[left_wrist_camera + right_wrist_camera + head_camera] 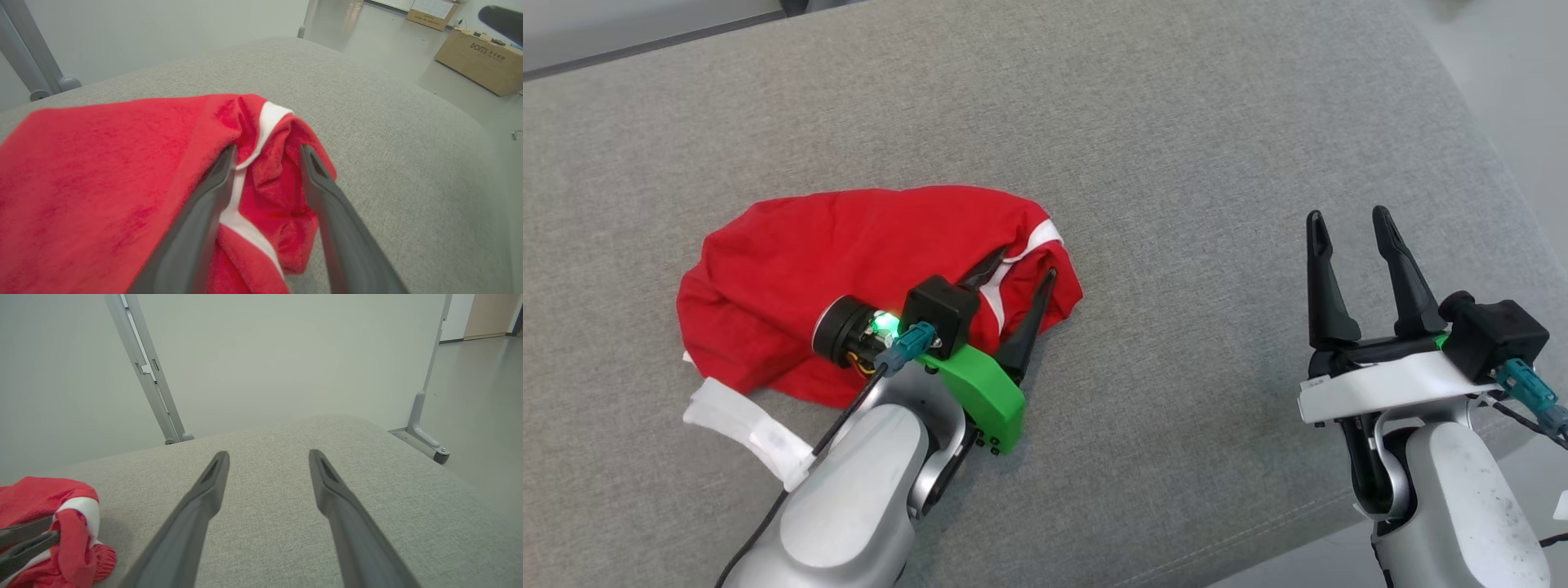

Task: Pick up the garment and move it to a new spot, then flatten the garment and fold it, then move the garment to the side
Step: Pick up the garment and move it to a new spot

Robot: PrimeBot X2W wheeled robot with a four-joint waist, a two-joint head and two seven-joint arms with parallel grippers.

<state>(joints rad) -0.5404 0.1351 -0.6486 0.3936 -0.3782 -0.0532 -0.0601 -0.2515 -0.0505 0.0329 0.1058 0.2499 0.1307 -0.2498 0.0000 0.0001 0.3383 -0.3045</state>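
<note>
Left end effector (1027, 263), fingers spread wide, astride white-striped fold of crumpled red cloth garment (849, 237); right end effector (1347, 214), wider still, well apart. Risk on closing: grips only thin fold, slips on lifting, or pinches grey upholstered cushion (1176, 122) beneath.

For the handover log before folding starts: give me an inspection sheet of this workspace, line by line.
Surface: grey fabric cushion, no stains seen.
Job's things: red garment with white trim, crumpled in a heap, not flattened.
Clutter: white strip at the garment's near edge; cannot tell whether it is attached.
Grippers: left gripper open, fingers astride a fold at the white trim; right gripper open, over bare cushion, apart from the garment.
Cables: black cable along the left forearm; teal connectors at both wrists.
Surroundings: cardboard box on the floor, grey metal post, pale wall.
</note>
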